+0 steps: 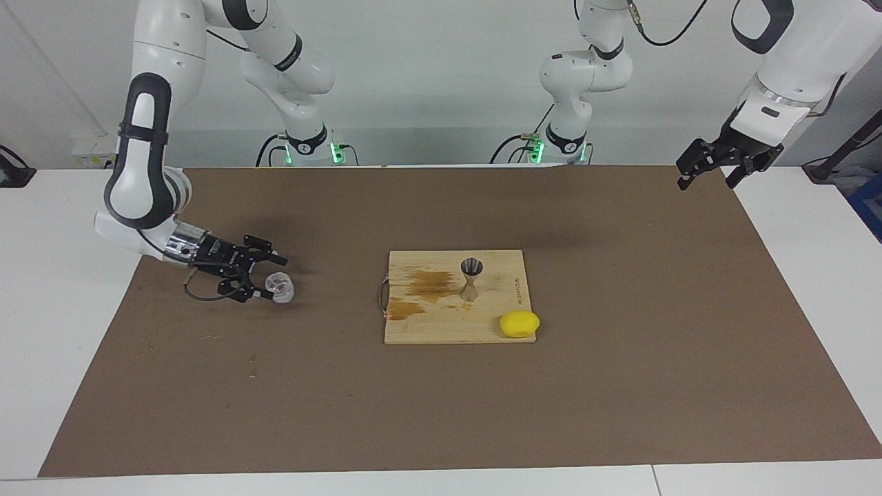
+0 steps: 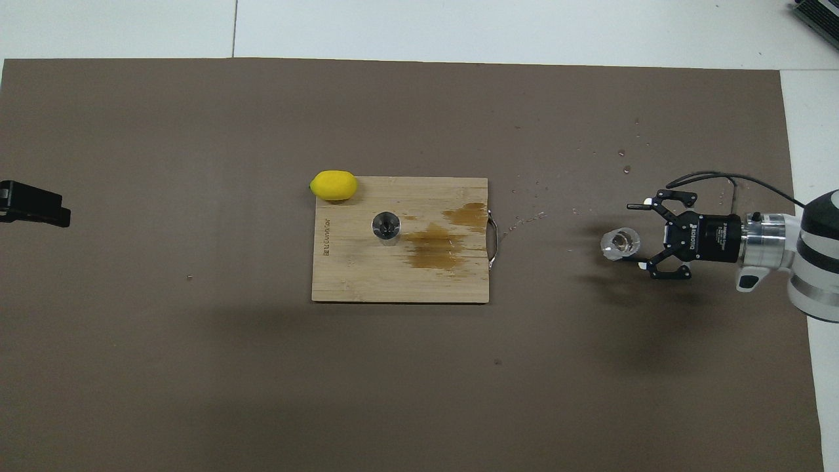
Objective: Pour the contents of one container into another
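The clear glass cup (image 1: 280,287) (image 2: 620,243) stands upright on the brown mat toward the right arm's end of the table. My right gripper (image 1: 274,278) (image 2: 638,235) lies low and level beside it, open, its fingertips spread at the cup's sides without gripping it. The silvery hourglass jigger (image 1: 471,277) (image 2: 386,227) stands upright on the wooden cutting board (image 1: 441,327) (image 2: 367,282) in the middle of the mat. My left gripper (image 1: 708,176) (image 2: 33,204) waits open, raised over the mat's edge at the left arm's end.
A yellow lemon (image 1: 519,324) (image 2: 333,185) lies at the board's corner farther from the robots. Brown wet stains (image 2: 436,246) mark the board beside the jigger. Small droplets (image 2: 524,216) dot the mat between board and cup.
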You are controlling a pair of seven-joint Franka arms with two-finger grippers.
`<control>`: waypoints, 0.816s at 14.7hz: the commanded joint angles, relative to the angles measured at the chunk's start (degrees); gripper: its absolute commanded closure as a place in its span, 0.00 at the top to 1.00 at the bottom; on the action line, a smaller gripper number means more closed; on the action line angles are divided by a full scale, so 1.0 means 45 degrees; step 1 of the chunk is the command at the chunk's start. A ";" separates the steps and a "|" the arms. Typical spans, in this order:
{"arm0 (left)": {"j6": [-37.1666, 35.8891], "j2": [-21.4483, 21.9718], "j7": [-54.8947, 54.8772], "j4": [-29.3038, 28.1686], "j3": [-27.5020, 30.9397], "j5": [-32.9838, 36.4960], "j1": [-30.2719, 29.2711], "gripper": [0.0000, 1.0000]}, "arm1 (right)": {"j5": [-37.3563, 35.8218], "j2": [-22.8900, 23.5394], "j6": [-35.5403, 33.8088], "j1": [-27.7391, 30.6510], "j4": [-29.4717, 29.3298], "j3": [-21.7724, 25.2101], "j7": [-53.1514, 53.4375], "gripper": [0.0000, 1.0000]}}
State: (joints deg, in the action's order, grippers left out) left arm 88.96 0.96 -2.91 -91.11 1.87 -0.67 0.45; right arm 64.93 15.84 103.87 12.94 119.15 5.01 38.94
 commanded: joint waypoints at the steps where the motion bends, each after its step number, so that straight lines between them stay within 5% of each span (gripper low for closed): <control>1: -0.0141 0.0080 0.0120 0.0072 -0.0220 0.0150 -0.0159 1.00 | -0.1142 -0.1329 0.0121 -0.0277 0.0067 0.0000 0.1031 0.99; 12: -0.0044 0.0001 0.0101 0.0111 -0.0220 0.0169 -0.0061 1.00 | -1.0318 -0.3207 0.0121 -0.3128 -0.2823 -0.0039 0.0061 1.00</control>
State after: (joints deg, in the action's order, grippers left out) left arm 88.99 0.92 -2.91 -91.11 1.46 -0.67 0.45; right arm 24.27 1.95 104.06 0.38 107.88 4.85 42.48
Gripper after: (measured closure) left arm 0.000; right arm 0.000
